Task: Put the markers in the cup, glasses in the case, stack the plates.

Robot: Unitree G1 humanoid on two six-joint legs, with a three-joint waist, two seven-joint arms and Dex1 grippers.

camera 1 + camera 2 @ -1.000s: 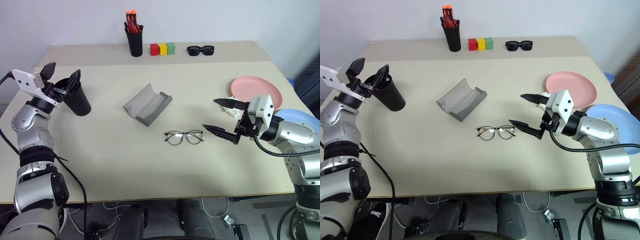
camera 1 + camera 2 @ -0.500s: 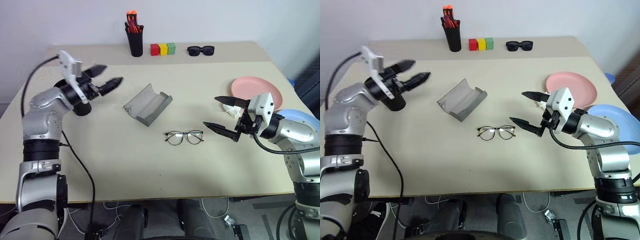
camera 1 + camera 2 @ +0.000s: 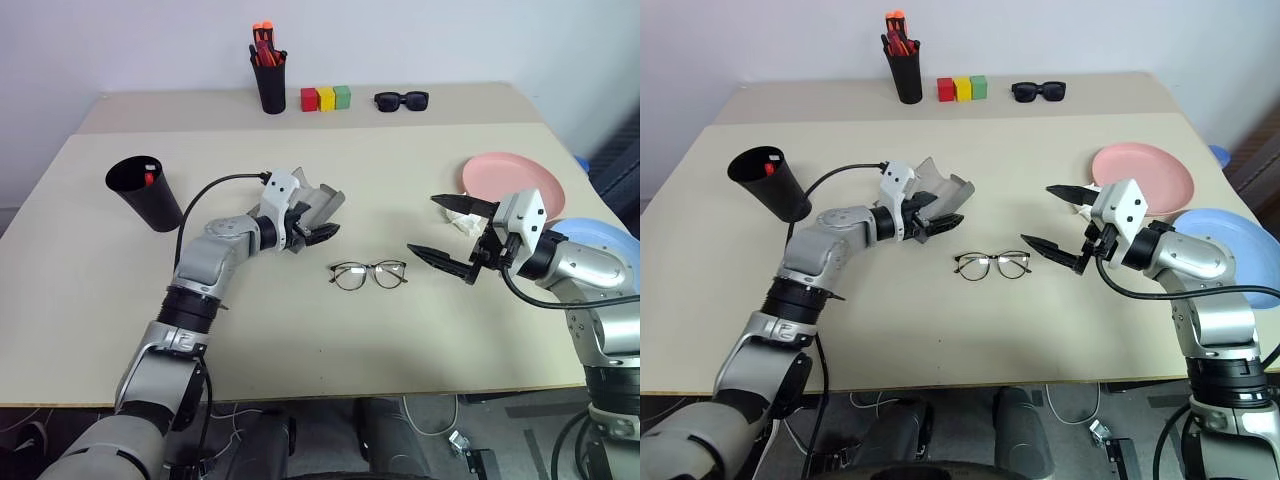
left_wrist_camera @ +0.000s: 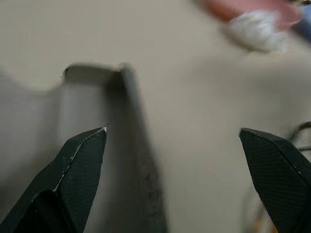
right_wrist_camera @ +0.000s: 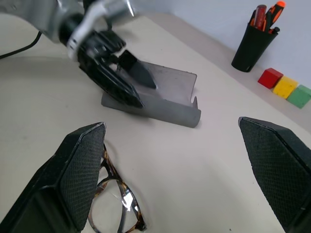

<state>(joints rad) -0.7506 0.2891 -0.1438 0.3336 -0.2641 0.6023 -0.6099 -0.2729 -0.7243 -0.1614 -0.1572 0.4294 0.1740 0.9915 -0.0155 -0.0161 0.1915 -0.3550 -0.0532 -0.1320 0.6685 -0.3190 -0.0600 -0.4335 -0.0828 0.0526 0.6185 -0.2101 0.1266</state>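
Note:
The black cup point(image 3: 145, 192) stands at the left, and the red-orange end of a marker point(image 3: 150, 180) shows inside its rim. The grey case point(image 3: 327, 198) lies open mid-table. My left gripper point(image 3: 314, 222) hangs open right over the case, whose near edge point(image 4: 97, 111) lies between its fingers. The wire-framed glasses point(image 3: 368, 273) lie folded in front of the case. My right gripper point(image 3: 444, 232) is open, just right of the glasses and empty. The pink plate point(image 3: 512, 177) and blue plate point(image 3: 600, 235) lie side by side at the right.
At the back edge stand a black pen holder with orange-capped pens point(image 3: 268, 75), three coloured blocks point(image 3: 325, 97) and black sunglasses point(image 3: 401, 99). A small white crumpled thing point(image 3: 462, 222) lies by the pink plate, behind my right gripper.
My left arm has swung from the cup at the left across and down to the case, staying open. The right gripper has kept still.

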